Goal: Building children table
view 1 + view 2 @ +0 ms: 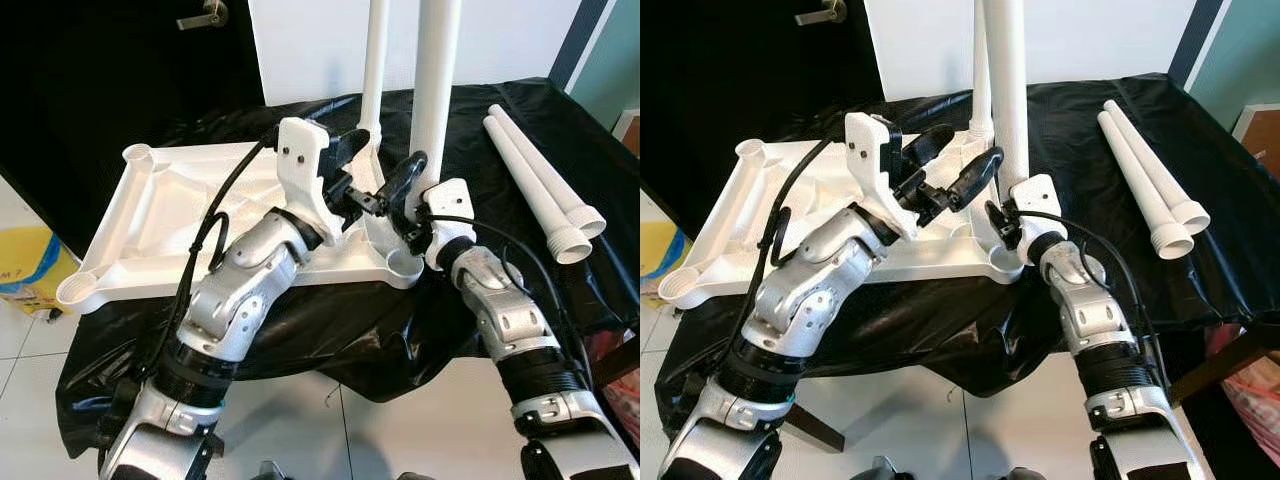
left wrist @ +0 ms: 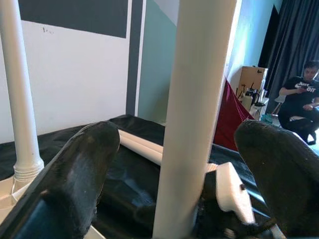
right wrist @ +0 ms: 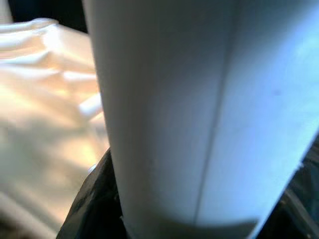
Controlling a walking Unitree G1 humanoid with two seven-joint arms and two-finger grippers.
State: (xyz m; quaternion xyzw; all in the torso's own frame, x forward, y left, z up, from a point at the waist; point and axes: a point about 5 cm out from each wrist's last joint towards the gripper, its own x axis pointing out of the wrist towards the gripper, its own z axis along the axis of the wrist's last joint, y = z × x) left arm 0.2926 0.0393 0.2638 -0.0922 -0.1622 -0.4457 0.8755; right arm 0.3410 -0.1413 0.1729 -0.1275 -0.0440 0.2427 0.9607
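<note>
Black plastic sheeting point(image 1: 330, 330) is covering the work surface, presumably to protect it while the white tabletop point(image 1: 170, 225) is lying upside down with its corner sockets facing up. The right gripper point(image 1: 420, 205) is gripping the near table leg point(image 1: 432, 100) low on its shaft, holding it upright over the corner socket just below its fingers, apparently so that the leg can be seated straight. The left gripper point(image 2: 174, 164) is hovering with its fingers spread wide on either side of that same leg, touching neither side, likely ready to steady it. Beyond the left gripper, a far table leg point(image 1: 374, 70) is already standing in its socket. Two spare legs point(image 1: 545, 190) are lying side by side on the sheeting, well off to the right gripper's outer side, waiting for the two open sockets. A seated person point(image 2: 299, 104) is sitting far behind.
</note>
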